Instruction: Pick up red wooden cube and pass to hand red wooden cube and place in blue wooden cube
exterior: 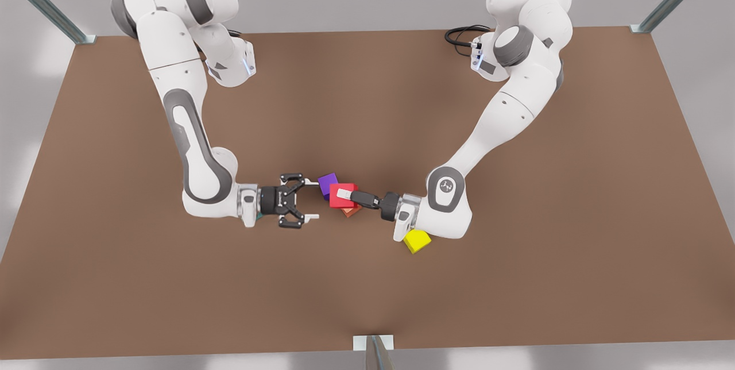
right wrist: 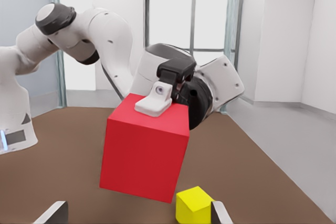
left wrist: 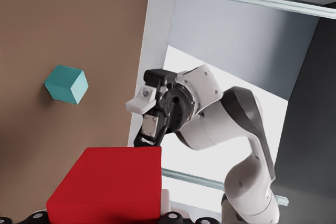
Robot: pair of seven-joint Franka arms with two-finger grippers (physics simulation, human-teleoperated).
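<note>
The red wooden cube (exterior: 339, 200) (right wrist: 144, 153) hangs above the table, and my left gripper (exterior: 346, 193), on the arm at the front view's right, is shut on it. The cube also fills the near edge of the left wrist view (left wrist: 110, 187). My right gripper (exterior: 310, 200) (left wrist: 145, 116), on the arm at the front view's left, faces the cube with its fingers open, a short gap away. The blue wooden cube (left wrist: 65, 84) is teal and rests on the table. In the front view it is almost hidden under the right arm's wrist.
A purple cube (exterior: 328, 182) lies just behind the red one and an orange-salmon cube (exterior: 351, 212) lies under it. A yellow cube (exterior: 417, 241) (right wrist: 194, 205) sits by the left arm's wrist. Metal frame posts (exterior: 373, 353) stand at the table's edges.
</note>
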